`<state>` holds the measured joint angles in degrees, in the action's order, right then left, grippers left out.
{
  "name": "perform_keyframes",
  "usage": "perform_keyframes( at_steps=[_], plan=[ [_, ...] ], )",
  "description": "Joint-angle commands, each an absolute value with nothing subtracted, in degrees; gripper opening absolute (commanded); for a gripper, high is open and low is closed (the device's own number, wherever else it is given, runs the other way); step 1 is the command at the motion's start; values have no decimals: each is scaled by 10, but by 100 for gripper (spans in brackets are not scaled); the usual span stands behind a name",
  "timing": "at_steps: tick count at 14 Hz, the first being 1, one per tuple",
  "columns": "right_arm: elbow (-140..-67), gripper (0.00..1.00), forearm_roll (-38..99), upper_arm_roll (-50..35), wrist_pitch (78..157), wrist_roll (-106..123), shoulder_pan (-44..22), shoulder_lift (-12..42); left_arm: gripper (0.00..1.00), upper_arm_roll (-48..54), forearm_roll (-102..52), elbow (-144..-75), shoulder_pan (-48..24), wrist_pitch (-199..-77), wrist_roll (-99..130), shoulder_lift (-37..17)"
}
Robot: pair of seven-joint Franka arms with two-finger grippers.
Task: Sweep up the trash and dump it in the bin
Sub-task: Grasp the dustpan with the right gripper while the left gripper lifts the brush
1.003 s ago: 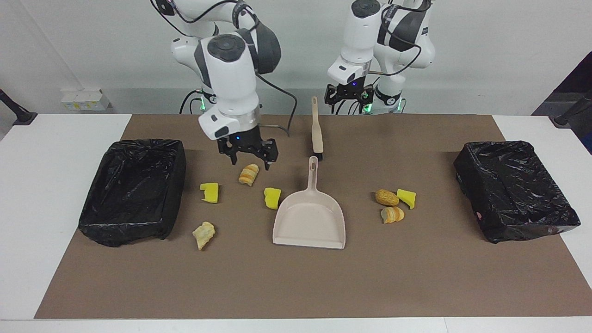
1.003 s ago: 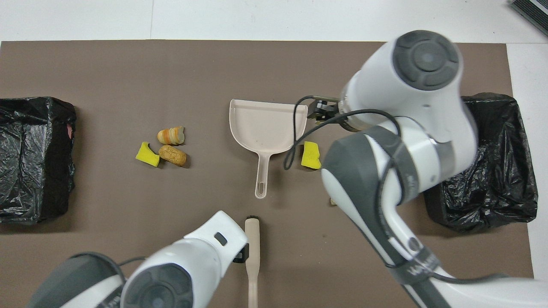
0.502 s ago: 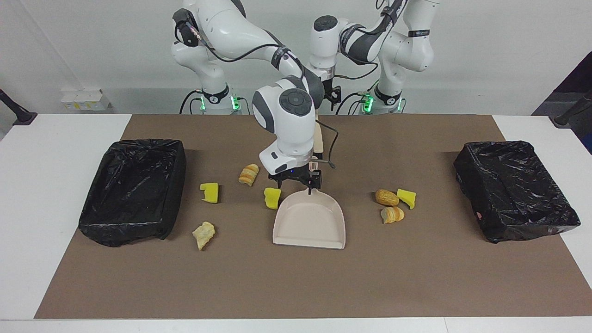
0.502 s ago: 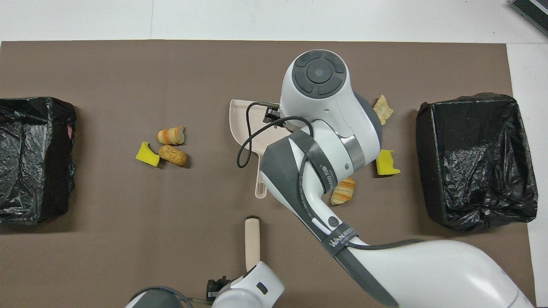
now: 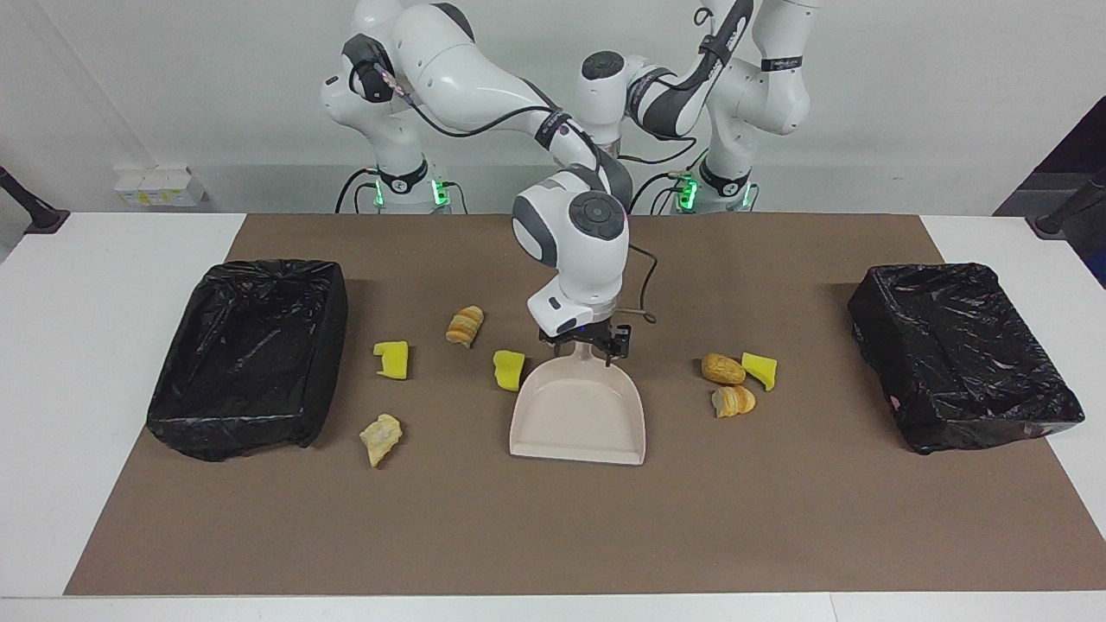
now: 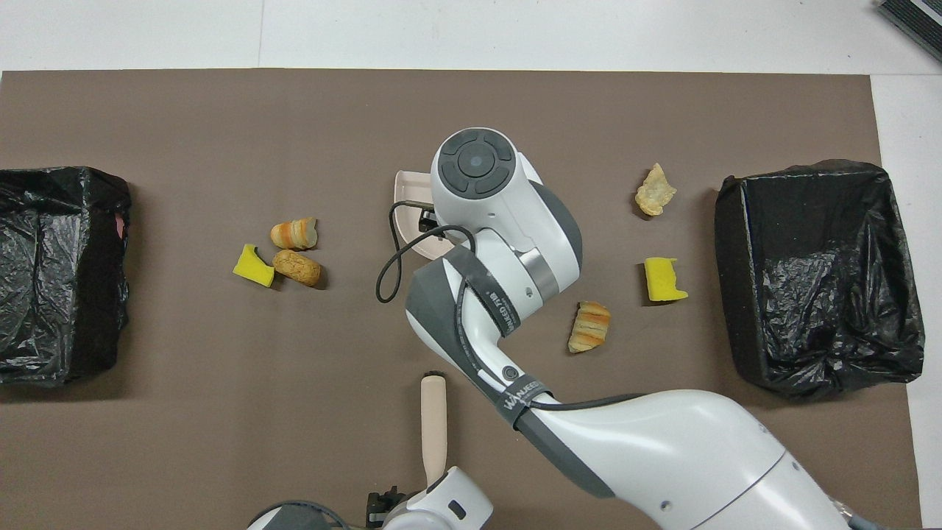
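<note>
The beige dustpan [image 5: 579, 415] lies mid-mat with its handle toward the robots. My right gripper [image 5: 586, 344] is open above that handle, not yet down around it. In the overhead view the right arm hides all but a corner of the dustpan [image 6: 406, 193]. Trash lies in two groups. Toward the right arm's end are a striped lump [image 5: 465, 326], two yellow wedges [image 5: 390, 360] [image 5: 508, 370] and a tan scrap [image 5: 380, 438]. Toward the left arm's end are a brown lump [image 5: 722, 369], a yellow wedge [image 5: 760, 370] and a striped lump [image 5: 733, 401]. My left gripper [image 6: 384, 506] waits open beside the brush's near end.
Black-lined bins stand at both ends of the brown mat, one at the right arm's end [image 5: 242, 423] and one at the left arm's end [image 5: 985, 415]. The beige brush [image 6: 434, 419] lies nearer to the robots than the dustpan, in line with its handle.
My right arm has swung from over the striped lump across to the dustpan handle and come partway down above it. The left arm has drawn back toward the brush's near end.
</note>
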<state>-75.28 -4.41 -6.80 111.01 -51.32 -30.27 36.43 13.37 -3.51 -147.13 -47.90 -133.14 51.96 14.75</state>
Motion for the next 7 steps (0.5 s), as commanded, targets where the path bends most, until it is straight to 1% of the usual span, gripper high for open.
perform_keyframes(
  at_steps=[1, 3, 4, 5, 6, 7],
  plan=[
    [-813, 95, -37, -70, 1128, -524, -303, 337, 100, 124, -38, -1484, -496, -1351, 526, 145],
    [-839, 95, -34, -71, 1145, -525, -308, 328, 100, 124, -38, -1484, -496, -1345, 526, 145],
    [-842, 95, -33, -71, 1146, -524, -308, 326, 97, 124, -38, -1485, -496, -1345, 526, 146],
    [-840, 95, -33, -71, 1147, -524, -308, 327, 91, 124, -38, -1485, -496, -1345, 526, 146],
    [-838, 94, -33, -71, 1147, -525, -308, 328, 75, 124, -38, -1485, -496, -1344, 526, 146],
    [-838, 83, -33, -71, 1147, -525, -308, 327, 31, 125, -38, -1486, -496, -1339, 526, 147]
  ],
)
